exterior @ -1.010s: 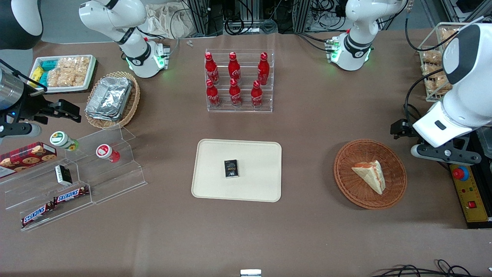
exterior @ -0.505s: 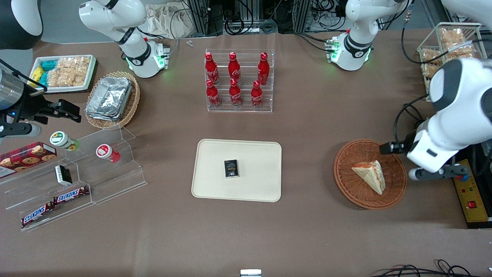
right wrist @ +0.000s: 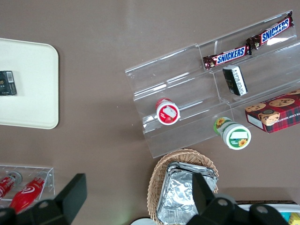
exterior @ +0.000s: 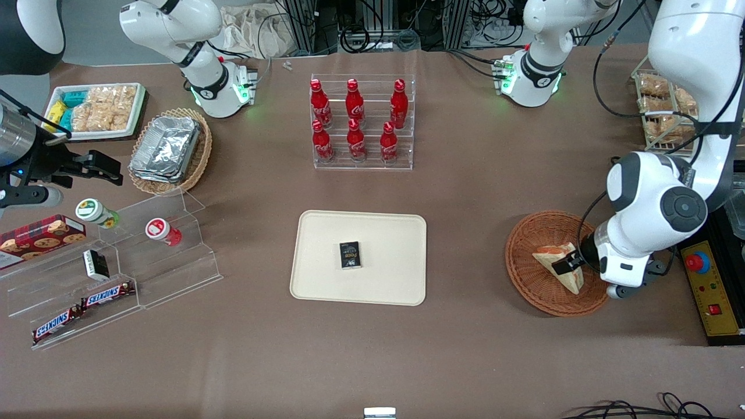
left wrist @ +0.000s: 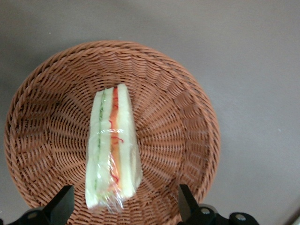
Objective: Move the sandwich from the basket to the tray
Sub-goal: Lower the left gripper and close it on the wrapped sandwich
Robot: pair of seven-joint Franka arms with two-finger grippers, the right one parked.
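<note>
Hand (left wrist: 123,206) open, I hover over the sandwich (left wrist: 112,150) lying in the basket (left wrist: 187,117); nothing gripped yet, tray (exterior: 390,285) awaits it.

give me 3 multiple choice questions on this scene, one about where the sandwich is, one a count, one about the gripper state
1. Where does the sandwich lie?
A. in the reddish-brown basket
B. on the cream tray
C. on the bare table

2. How many red bottles stand in the clear rack?
A. four
B. six
C. eight

3. How is the left arm's gripper?
A. shut on the sandwich
B. open, above the sandwich
C. shut over the tray

Key:
1. A, since the wrist view shows the wedge resting on the woven bowl, while the tray carries only a small dark box.
2. B, since two rows of three bottles show in the front view.
3. B, since the fingers stand apart on either side of the sandwich's end, and neither is seen pressing on it.
</note>
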